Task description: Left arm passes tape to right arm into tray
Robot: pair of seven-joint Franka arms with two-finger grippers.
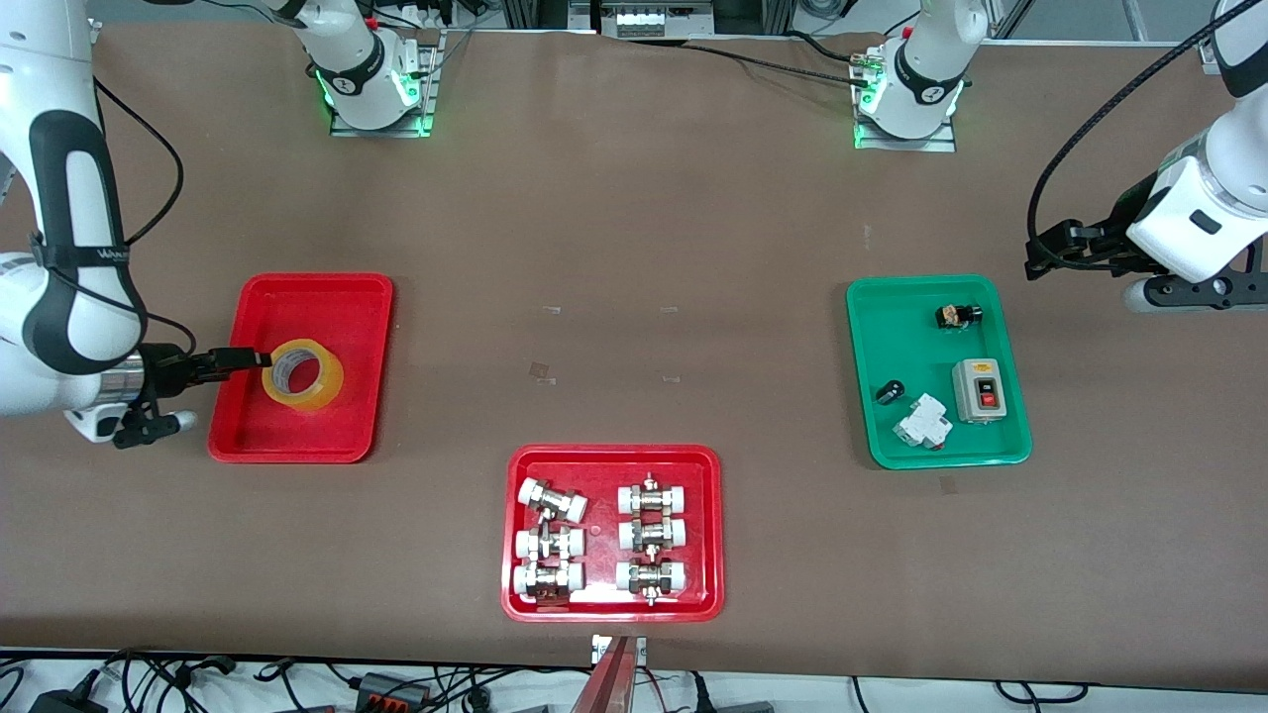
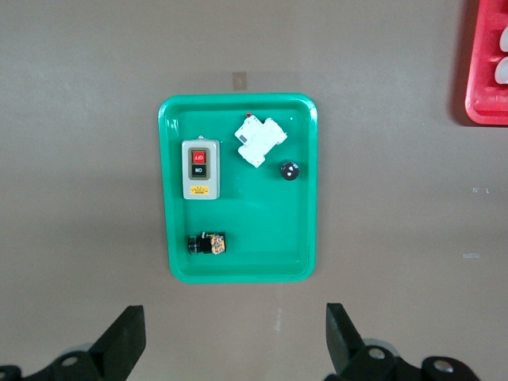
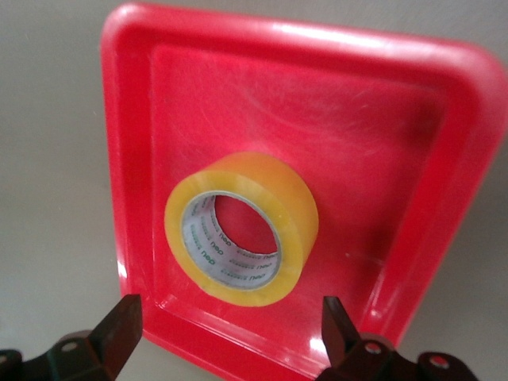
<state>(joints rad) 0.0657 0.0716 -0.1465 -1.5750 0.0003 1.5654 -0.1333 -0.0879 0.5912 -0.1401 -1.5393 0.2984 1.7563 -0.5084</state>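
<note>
Tape [image 1: 303, 374] lies flat in red tray [image 1: 327, 297], delivered; right gripper [image 1: 260, 359] at its 9 o'clock, fingers wide, empty. Left gripper [image 2: 234, 337] waits w/ fingers wide near green tray [image 2: 171, 238].

Glossy red plastic tray [image 3: 444, 143]; translucent yellow tape [image 3: 242, 228]; matt brown table [image 1: 634, 228].

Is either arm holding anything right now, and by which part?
Nothing is held. The right tool is open beside the tape in the tray; the left tool is open too.

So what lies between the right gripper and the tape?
Only air, as the front view shows. The open right gripper has nothing else between it and the tape.
</note>
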